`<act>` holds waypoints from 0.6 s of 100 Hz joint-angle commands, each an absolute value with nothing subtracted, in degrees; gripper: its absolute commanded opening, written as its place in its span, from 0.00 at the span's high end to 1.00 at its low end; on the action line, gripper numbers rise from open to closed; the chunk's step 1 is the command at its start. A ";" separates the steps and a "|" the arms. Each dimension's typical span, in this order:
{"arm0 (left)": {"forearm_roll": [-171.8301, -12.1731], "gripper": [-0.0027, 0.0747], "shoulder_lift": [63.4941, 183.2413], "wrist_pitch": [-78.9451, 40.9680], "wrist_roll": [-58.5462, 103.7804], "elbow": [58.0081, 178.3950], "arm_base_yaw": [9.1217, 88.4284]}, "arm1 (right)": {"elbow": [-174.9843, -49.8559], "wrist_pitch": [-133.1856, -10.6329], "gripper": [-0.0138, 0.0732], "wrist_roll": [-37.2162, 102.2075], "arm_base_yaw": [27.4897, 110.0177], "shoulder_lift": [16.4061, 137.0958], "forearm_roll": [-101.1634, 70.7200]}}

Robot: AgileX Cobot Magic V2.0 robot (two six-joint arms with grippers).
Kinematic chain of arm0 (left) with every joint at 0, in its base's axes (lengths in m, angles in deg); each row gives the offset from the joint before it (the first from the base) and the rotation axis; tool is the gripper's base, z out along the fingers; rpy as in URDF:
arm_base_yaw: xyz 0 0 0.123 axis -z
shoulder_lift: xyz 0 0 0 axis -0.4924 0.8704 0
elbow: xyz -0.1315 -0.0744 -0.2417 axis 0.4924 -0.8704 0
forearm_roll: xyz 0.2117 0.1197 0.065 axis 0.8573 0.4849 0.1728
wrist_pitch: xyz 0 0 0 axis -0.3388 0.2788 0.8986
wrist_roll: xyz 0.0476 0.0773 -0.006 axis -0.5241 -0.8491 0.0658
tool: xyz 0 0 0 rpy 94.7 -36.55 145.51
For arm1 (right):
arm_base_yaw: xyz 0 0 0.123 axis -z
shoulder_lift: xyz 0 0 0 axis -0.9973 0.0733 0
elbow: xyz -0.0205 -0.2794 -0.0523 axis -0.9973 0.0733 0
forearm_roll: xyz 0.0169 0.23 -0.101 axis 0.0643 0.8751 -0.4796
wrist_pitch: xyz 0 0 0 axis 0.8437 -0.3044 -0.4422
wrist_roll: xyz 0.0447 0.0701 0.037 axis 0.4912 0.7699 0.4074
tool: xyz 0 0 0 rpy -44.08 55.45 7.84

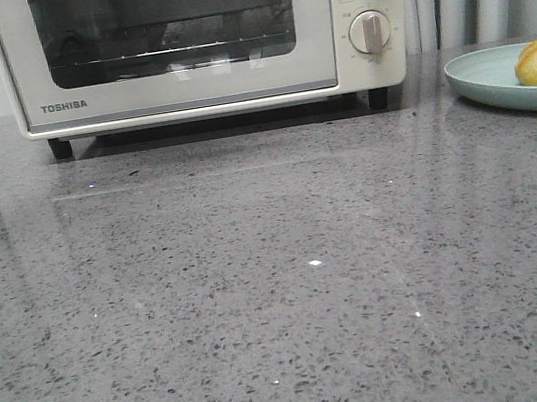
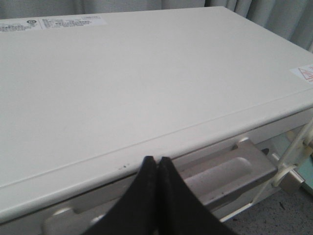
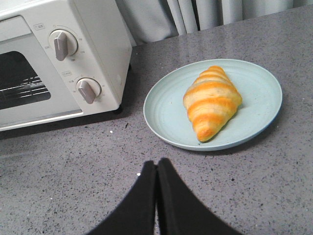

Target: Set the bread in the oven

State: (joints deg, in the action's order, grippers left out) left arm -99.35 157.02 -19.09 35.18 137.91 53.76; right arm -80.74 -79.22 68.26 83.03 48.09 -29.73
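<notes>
Oven (image 1: pixel 174 43) door shut, filling the upper left of the front view. Bread (image 3: pixel 211 102) lies on the pale blue plate (image 3: pixel 166 115), right of centre in the right wrist view; in the front view only its end shows at the right edge. Nothing grasped yet.

My left hand (image 2: pixel 157 164) has its fingers pressed together, empty, poised above the top front edge of the oven, with the door handle (image 2: pixel 230 174) just beyond the tips. My right hand (image 3: pixel 156 166) is likewise closed and empty, over bare counter (image 1: pixel 262 293), near the plate but apart from it.

Risks as I judge them:
- Closed fingers cannot hook the handle; pushing down would only skid on the glossy casing.
- The door drops toward me; the counter in front must stay free of my right arm.
- The glossy, tapered bread may slip, or the plate slide, if pinched near an end.
- Handle clearance is unclear from this angle; possibly tight.
</notes>
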 commanded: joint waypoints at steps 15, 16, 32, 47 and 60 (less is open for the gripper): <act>-99.17 0.99 154.58 -10.40 35.17 137.82 53.44 | -82.87 -75.29 0.90 67.85 83.11 48.56 -29.62; -99.17 0.99 154.55 -10.28 35.17 137.71 53.44 | -82.87 -75.29 0.90 67.85 83.11 48.56 -29.62; -99.17 0.99 151.39 -10.00 35.17 133.81 53.44 | -82.87 -75.29 0.90 67.85 83.11 48.56 -28.92; -99.17 0.99 148.30 -8.48 35.17 128.93 53.44 | -82.87 -74.63 0.90 67.85 83.11 48.56 -28.59; -99.17 0.99 146.75 -6.32 35.17 124.12 53.44 | -82.87 -73.10 0.90 67.85 83.11 48.56 -28.59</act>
State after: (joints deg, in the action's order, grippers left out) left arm -100.28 147.20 -9.00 35.15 126.84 53.60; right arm -80.74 -78.88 68.26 83.03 48.09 -28.82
